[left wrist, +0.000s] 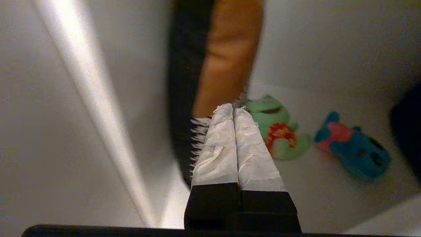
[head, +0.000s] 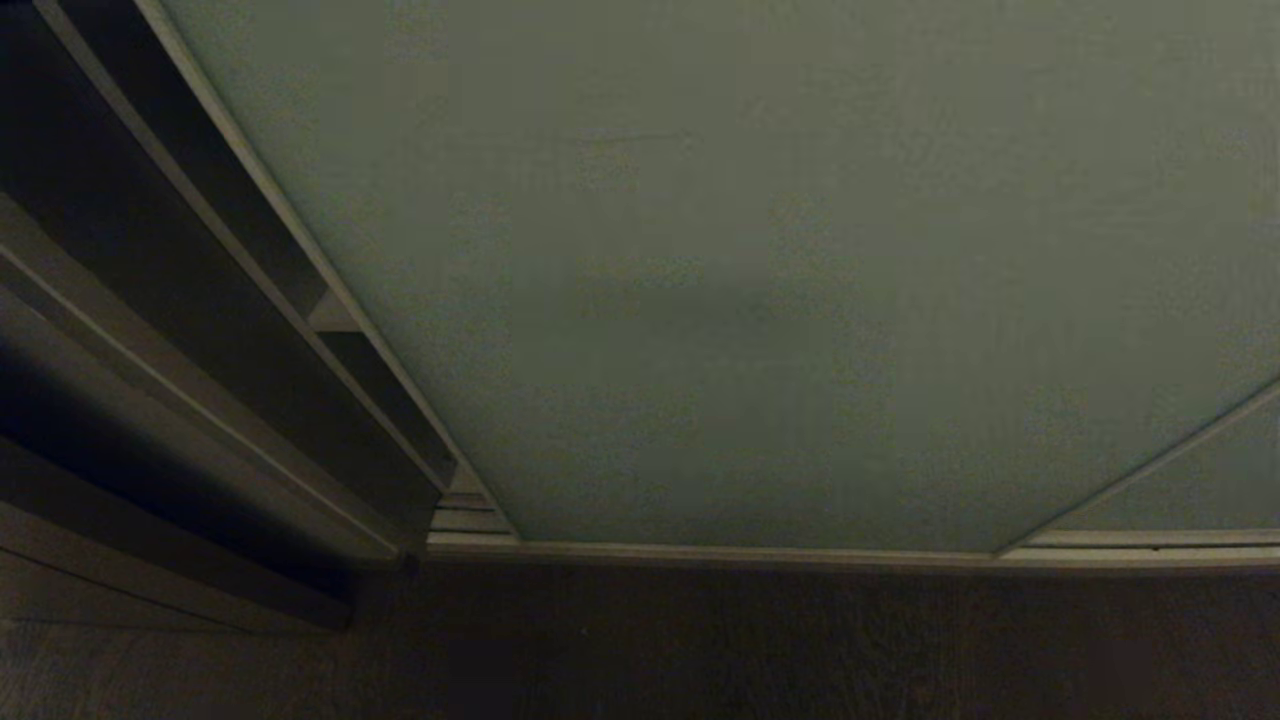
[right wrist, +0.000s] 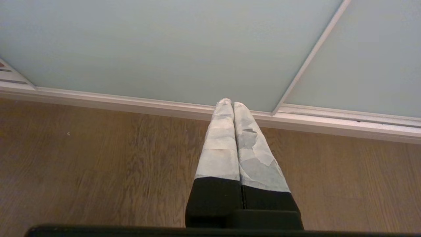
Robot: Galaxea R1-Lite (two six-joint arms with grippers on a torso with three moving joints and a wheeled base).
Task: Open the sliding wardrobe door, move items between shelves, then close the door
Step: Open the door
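The pale grey-green sliding wardrobe door fills the head view, and a dark gap shows beside its left edge. Neither arm appears there. In the left wrist view my left gripper is shut with nothing in it, its taped fingers pointing into a white shelf. On that shelf lie a green plush toy with a red spot, just beyond and beside the fingertips, and a blue plush toy with a pink patch farther over. My right gripper is shut and empty, parked low over the floor, facing the door.
A black-and-white houndstooth cushion with an orange part stands on the shelf right behind my left fingertips. A black bag sits beyond the blue toy. A white side wall bounds the shelf. Wooden floor meets the door's bottom rail.
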